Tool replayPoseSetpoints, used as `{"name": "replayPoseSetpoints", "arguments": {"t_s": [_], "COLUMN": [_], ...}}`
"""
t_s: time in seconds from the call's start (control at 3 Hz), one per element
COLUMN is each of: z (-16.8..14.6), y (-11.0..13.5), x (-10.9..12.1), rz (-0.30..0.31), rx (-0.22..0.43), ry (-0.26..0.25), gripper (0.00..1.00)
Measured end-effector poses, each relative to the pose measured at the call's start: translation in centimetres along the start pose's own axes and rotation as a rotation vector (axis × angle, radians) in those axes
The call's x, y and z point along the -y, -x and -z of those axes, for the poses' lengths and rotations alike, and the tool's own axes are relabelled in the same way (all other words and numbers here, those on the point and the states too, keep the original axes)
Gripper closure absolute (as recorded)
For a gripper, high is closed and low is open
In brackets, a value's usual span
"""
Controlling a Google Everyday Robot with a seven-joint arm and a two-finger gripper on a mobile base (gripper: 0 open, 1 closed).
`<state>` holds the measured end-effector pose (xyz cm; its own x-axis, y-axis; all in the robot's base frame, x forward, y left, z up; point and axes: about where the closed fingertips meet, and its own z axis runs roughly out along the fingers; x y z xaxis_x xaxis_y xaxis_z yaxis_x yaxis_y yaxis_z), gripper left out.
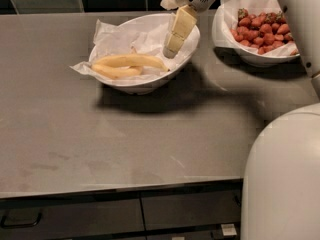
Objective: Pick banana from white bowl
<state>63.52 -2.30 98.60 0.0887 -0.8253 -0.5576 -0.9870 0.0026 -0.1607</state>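
Observation:
The banana [131, 60] is long, pale yellow and gently curved. It lies in the white bowl [145, 87], which is lined with crumpled white paper and stands at the back middle of the grey counter. A shorter, thinner banana [116, 73] lies just in front of it in the same bowl. My gripper [171, 48] hangs tip-down over the right inner side of the bowl, just right of and above the banana's right end. It is not touching the banana.
A second white bowl [260, 60] full of red strawberries [262, 31] stands at the back right, close behind my arm [300, 19]. My white body [285, 179] fills the lower right. Drawer fronts [75, 216] run below the counter's front edge. A dark tiled wall is behind.

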Motion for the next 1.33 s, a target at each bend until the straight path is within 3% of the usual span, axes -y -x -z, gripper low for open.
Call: {"name": "replayPoseSetpoints", "arguments": {"t_s": [0.33,0.67,1.0,1.33], "z": [-0.3,-0.3,-1.9,-4.3], "y": [0.2,0.2,0.2,0.5], "x": [0.7,0.7,1.5,2.3], "rz": [0.000,0.000,-0.019,-0.018], "rx": [0.011,0.011,0.038,0.054], "ry": [-0.015,-0.015,-0.005,0.032], "gripper": [0.19,0.24,0.16,0.17]}}
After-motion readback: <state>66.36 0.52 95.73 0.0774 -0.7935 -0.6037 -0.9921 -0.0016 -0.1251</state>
